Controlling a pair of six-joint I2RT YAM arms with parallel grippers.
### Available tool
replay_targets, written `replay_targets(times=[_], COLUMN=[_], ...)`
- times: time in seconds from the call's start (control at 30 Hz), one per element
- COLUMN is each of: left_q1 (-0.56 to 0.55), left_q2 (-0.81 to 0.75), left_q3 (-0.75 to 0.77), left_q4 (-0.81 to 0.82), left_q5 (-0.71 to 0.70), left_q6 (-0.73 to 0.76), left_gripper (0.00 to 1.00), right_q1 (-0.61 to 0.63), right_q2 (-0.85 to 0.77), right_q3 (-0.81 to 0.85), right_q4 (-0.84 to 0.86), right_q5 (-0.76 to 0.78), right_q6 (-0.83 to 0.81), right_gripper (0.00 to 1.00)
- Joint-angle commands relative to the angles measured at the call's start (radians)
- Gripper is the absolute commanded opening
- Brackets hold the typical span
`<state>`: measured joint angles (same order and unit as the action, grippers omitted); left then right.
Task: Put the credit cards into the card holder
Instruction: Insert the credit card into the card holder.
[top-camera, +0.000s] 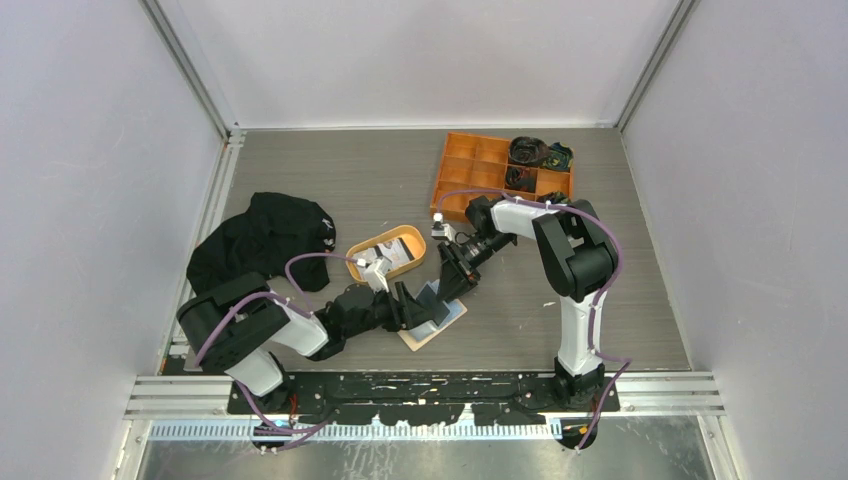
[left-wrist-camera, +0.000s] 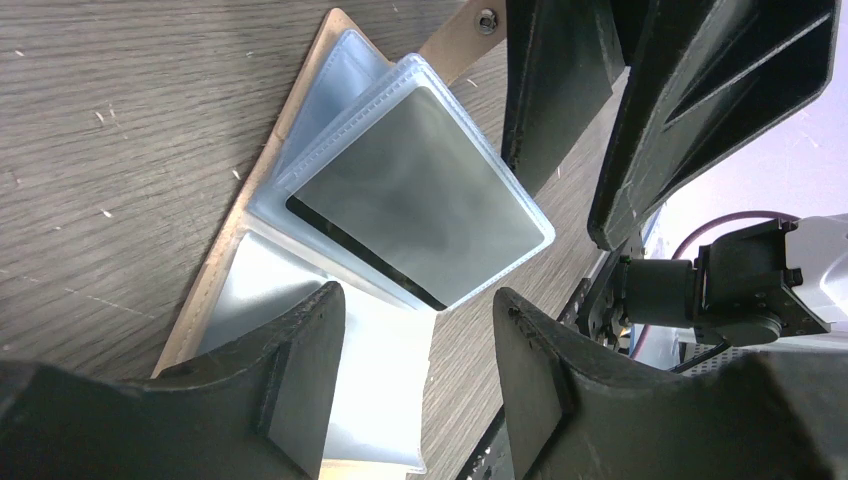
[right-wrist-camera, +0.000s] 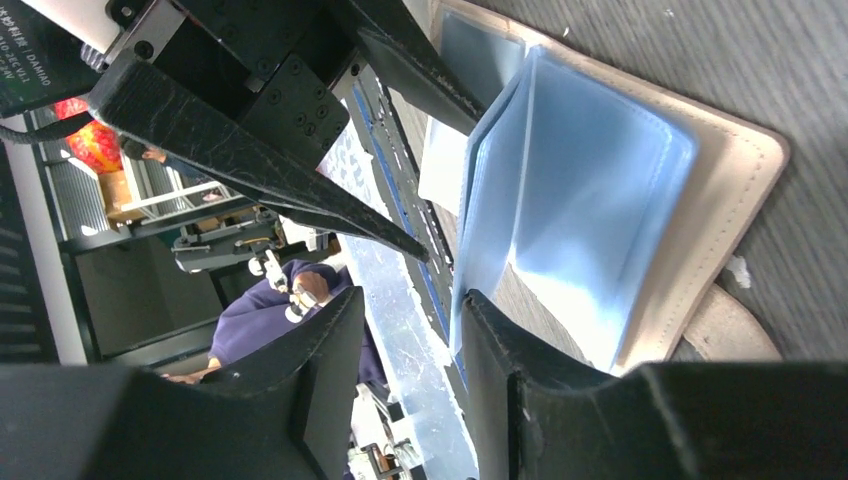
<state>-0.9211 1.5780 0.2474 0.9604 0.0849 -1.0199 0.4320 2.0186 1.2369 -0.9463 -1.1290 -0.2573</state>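
Holder (top-camera: 440, 328) lies open on table (top-camera: 330, 190) near the front edge, between the two arms, inside up. Clear sleeves (left-wrist-camera: 265, 285) are fanned out over it. Top sleeve carries a dark card (left-wrist-camera: 420, 200) – seated inside the pocket as far as the L wrist view shows, w/ that sleeve raised a bit off the ones below. Snap tab (left-wrist-camera: 455, 45) sticks out at one edge of the holder. L gripper (left-wrist-camera: 418, 300) sits low over the holder, fingers (left-wrist-camera: 300, 370) parted, nothing pinched. A corner of the card sleeve points into the gap and seems clear of both pads (hard to be sure at this angle). R gripper (right-wrist-camera: 415, 300) comes in from the opposite side, tips down close to the holder. Its fingers (right-wrist-camera: 510, 380) are also apart, w/ background visible between them. One sleeve edge stands just beside a finger – contact or not, can't tell. The two grippers are near each other, tips not touching. Oval tray (top-camera: 400, 232) is just behind L gripper w/ a pale flat item in it (too small to say if it's a card). Orange box (top-camera: 470, 165) at back right, dark stuff in its right-hand compartments. Black cloth (top-camera: 262, 240) at left, well apart from holder.
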Motion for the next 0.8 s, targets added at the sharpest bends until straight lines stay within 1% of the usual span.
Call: replay_targets(times=[0.0, 0.07, 0.23, 0.4, 0.6, 0.77], left_q1=[0.009, 0.01, 0.011, 0.013, 0.013, 0.013], left_q2=[0.003, 0.003, 0.002, 0.0, -0.011, -0.002], left_q3=[-0.021, -0.026, -0.035, -0.041, -0.056, -0.059], left_q4=[0.058, 0.064, 0.076, 0.078, 0.073, 0.091], left_q5=[-0.039, -0.041, -0.044, -0.046, -0.059, -0.066], left_q6=[-0.017, -0.02, -0.024, -0.026, -0.027, -0.034], left_gripper=[0.57, 0.57, 0.57, 0.56, 0.56, 0.52], right_q1=[0.009, 0.013, 0.016, 0.033, 0.043, 0.056], right_q2=[0.001, 0.007, 0.019, 0.019, 0.009, 0.012], right_q3=[0.029, 0.027, 0.025, 0.026, 0.025, 0.026], right_q4=[-0.026, -0.02, -0.007, 0.003, 0.011, 0.003], right_q5=[-0.052, -0.05, -0.048, -0.013, -0.009, -0.021], right_q6=[-0.021, -0.014, 0.0, 0.005, 0.01, -0.003], right_gripper=[0.44, 0.37, 0.24, 0.15, 0.15, 0.21])
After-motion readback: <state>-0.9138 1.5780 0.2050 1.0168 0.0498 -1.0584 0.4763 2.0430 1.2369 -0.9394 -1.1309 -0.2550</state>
